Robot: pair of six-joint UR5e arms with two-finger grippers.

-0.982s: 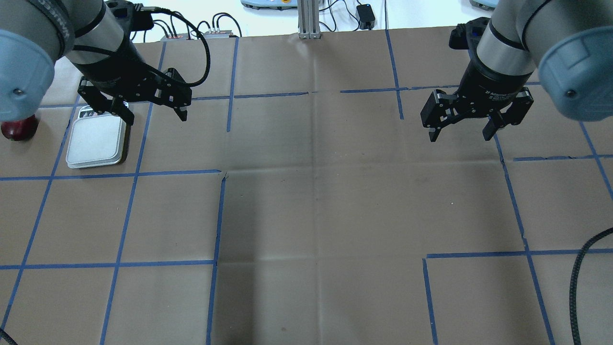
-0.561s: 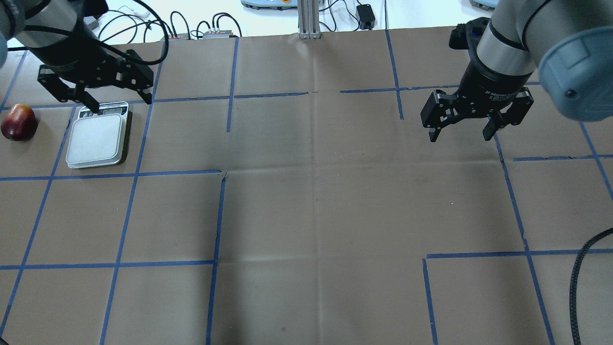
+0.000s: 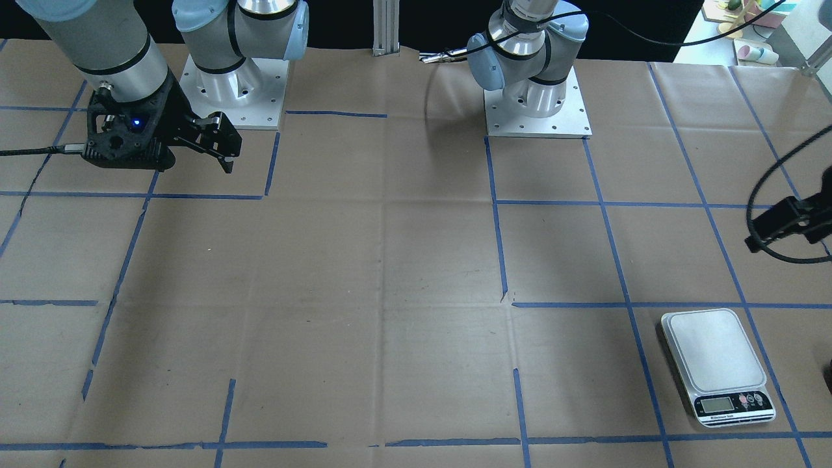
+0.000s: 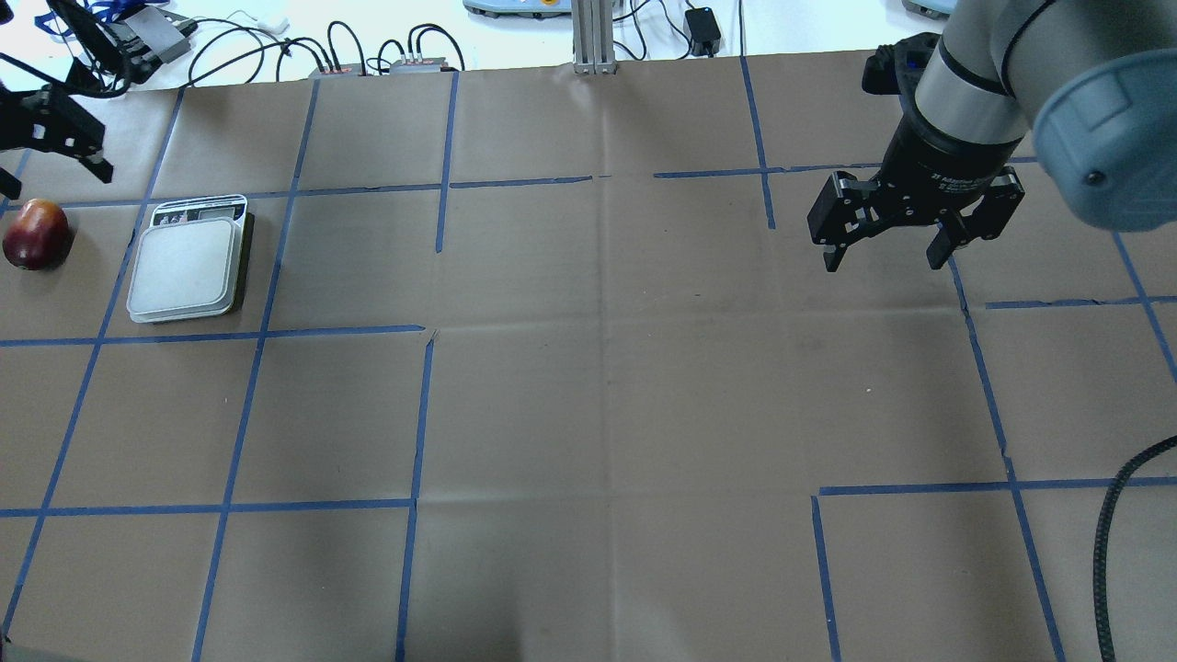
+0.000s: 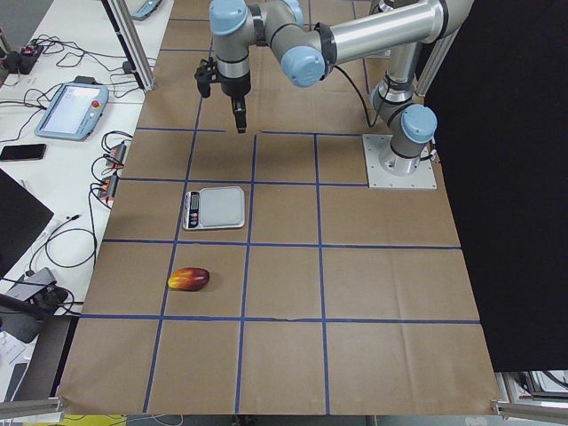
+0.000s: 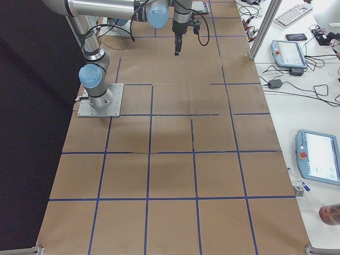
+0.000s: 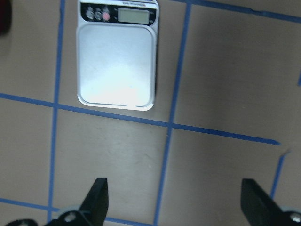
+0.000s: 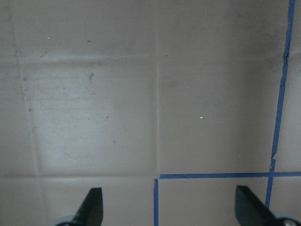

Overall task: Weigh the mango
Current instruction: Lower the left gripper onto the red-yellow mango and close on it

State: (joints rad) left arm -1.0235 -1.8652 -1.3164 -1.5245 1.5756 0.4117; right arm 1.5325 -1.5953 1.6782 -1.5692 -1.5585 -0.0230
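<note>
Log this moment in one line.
mango: beside kitchen scale, not on it | left gripper: open, empty | right gripper: open, empty | phase: pre-grasp

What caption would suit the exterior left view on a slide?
Mango lies on the table, apart from the bare scale, not yet weighed.

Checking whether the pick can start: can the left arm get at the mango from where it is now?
Probably yes. The mango lies alone on the table, apart from the scale, with nothing over it. The left gripper hangs open above that end of it.
</note>
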